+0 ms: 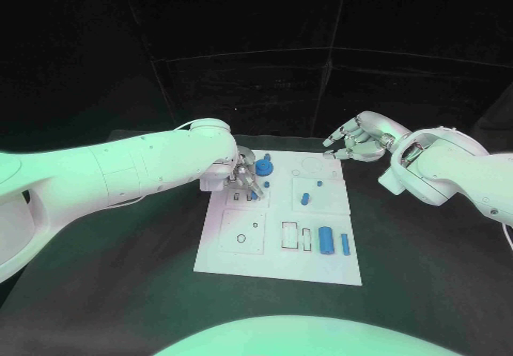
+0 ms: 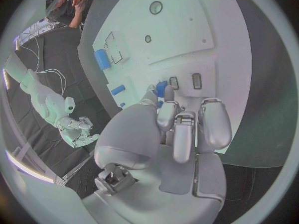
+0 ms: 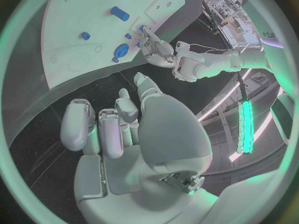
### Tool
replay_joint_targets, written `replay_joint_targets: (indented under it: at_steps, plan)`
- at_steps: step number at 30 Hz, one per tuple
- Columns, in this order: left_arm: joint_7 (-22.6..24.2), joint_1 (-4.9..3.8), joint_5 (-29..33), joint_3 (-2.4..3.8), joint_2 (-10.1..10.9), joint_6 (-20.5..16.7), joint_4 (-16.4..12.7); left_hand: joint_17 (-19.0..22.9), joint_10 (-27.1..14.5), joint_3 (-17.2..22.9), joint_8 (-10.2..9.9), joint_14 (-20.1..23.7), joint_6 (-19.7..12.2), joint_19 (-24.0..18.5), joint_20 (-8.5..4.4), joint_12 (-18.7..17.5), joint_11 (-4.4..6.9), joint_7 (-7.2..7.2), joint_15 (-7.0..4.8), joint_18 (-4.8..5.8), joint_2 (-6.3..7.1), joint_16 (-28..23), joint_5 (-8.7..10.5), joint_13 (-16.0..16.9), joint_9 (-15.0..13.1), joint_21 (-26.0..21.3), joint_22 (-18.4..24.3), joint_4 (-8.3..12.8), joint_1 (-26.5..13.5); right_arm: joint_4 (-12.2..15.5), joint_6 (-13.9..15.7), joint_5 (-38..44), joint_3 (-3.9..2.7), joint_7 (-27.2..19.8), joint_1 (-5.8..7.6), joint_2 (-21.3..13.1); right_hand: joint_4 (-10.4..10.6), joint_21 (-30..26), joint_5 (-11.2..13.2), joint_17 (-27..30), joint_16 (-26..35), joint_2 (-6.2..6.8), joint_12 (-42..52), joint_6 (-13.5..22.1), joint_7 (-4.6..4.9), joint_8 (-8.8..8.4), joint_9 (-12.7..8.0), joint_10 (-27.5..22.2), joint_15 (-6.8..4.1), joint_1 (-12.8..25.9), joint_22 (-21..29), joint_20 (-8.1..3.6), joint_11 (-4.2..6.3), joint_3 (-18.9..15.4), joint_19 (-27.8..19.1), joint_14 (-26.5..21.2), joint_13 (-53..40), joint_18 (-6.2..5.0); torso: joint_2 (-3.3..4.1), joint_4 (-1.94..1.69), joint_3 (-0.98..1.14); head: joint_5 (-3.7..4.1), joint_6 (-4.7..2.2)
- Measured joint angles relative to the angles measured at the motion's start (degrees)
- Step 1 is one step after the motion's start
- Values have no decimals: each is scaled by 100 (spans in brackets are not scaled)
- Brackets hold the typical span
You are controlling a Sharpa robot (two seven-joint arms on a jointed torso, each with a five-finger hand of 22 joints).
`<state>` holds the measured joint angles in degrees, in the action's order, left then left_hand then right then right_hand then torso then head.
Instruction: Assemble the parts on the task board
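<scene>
Left hand (image 1: 244, 178) low over far-left part of task board (image 1: 246, 259), fingers curled down toward the board surface; fingertips (image 2: 167, 115) close together around a small blue part (image 2: 161, 88) in left wrist view, but cannot tell whether actually pinched or just touched. Round blue part (image 1: 263, 167) just right of that hand, near board's far edge. Two dark slots (image 2: 185, 81) on board just beside the fingertips. Small round hole (image 1: 241, 238) on near-left plate section. Rectangular outlined recess (image 1: 290, 234) near board's middle-near area. Small blue part (image 1: 305, 198) lying mid-board, right of left hand. Larger blue cylinder (image 1: 325, 239) and slimmer blue part (image 1: 345, 244) side by side on near-right section, lying flat. Tiny blue part (image 1: 319, 181) on far-right section. Right hand (image 1: 358, 139) raised beyond board's far-right corner, over black table (image 1: 107, 297), fingers loosely curled and apart, holding nothing, well apart from all parts.
</scene>
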<state>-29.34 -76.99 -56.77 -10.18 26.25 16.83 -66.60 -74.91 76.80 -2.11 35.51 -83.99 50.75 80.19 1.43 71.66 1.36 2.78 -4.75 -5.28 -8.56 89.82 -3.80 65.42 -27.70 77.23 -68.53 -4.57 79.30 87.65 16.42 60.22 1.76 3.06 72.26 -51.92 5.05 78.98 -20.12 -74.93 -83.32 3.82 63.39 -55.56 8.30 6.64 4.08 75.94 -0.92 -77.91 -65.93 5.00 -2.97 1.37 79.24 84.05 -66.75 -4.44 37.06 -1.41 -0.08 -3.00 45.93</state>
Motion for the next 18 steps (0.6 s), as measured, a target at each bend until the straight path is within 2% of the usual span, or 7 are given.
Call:
replay_joint_targets:
  at_steps: [4, 6, 7, 8, 11, 13, 18]
  plan:
    - [0, -1, 43, 1, 44, -6, -35, 0, 0, 404, -95, 0, -19, 0, 0, -28, 0, 19, 0, 0, 132, 0, -202, -46, 45, 0, -22, -253, -38, -13, -18, 0, 0, 0, 0, 14, 0, 0, -24, 0, 0, 0, 0, 0, 0, 0, 0, 0, 0, 0, 0, 0, 0, 0, 0, 0, 0, 0, -1, 0, -1, -3, 2]
    - [0, 1, 76, -5, 73, -15, -60, 0, 3, 911, -111, -6, -16, 0, 0, -55, 3, 21, -6, 1, 394, 0, -306, -57, 48, 0, -40, -352, -231, -17, -26, 0, 0, 0, 0, 20, 0, 0, -24, 0, 0, 0, 0, 0, 0, 0, 0, 0, 0, 0, 0, 0, 0, 0, 0, 0, 0, 0, -1, -1, -1, -3, -3]
    - [0, 7, 96, -7, 91, -24, -79, 0, 9, 1370, -112, -9, -5, 0, 0, -54, 9, 32, -8, 1, 571, 0, -360, -20, 43, 0, -49, -275, -360, -19, -31, 0, 0, 0, 0, 23, 0, 0, -24, 0, 0, 0, 0, 0, 0, 0, 0, 0, 0, 0, 0, 0, 0, 0, 0, 0, 0, 0, -1, -2, -1, -3, -7]
    - [0, 15, 122, -11, 117, -38, -102, 0, 20, 1723, -82, -14, -5, 0, 0, -41, 19, 32, -14, 0, 756, 0, -422, 7, -11, 0, -61, -335, -531, -22, -37, 0, 0, 0, -1, 27, 0, 0, -24, 0, 0, 0, 0, 0, 0, 0, 0, 0, 0, 0, 0, 0, 0, 0, 0, 0, 0, 0, -1, -3, -1, -3, -8]
    - [0, 25, 183, -15, 197, -99, -177, 0, 44, 2965, 142, 5, -5, -17, 17, -41, -3, 32, 5, 0, 1179, 0, -445, -10, -205, 0, -92, -183, -1091, -27, -48, 0, 1, -2, -1, 30, 0, 0, -43, 0, 0, 0, 0, 0, 0, 0, 0, 0, 0, 0, 0, 0, 0, 0, 0, 0, 0, 0, -4, -6, -1, -3, -13]
    - [1, 25, 227, -16, 272, -178, -244, 0, 52, 3199, 206, 5, -5, -17, 17, -41, -10, 32, 5, 0, 1255, 0, -445, -16, -260, 0, -93, -200, -1232, -32, -59, 0, 1, -3, -1, 30, 0, 0, -45, 1, 0, 0, 0, 0, 0, 0, 0, 0, 0, 0, -1, 0, 0, 0, 0, 0, 0, 0, -4, -7, 0, -2, -16]
    - [4, 25, 302, -16, 468, -458, -455, 0, 52, 3385, 290, 5, -7, -17, 18, -41, -10, 31, 5, 1, 1317, 0, -445, -36, -330, 0, -115, -216, -1336, -46, -77, 0, 1, -4, -1, 25, 0, 0, -44, 1, 0, 0, 0, 0, 0, 0, 0, 0, 0, 0, -1, 0, 0, 0, 0, 0, 0, 0, -8, -10, 2, -4, -17]
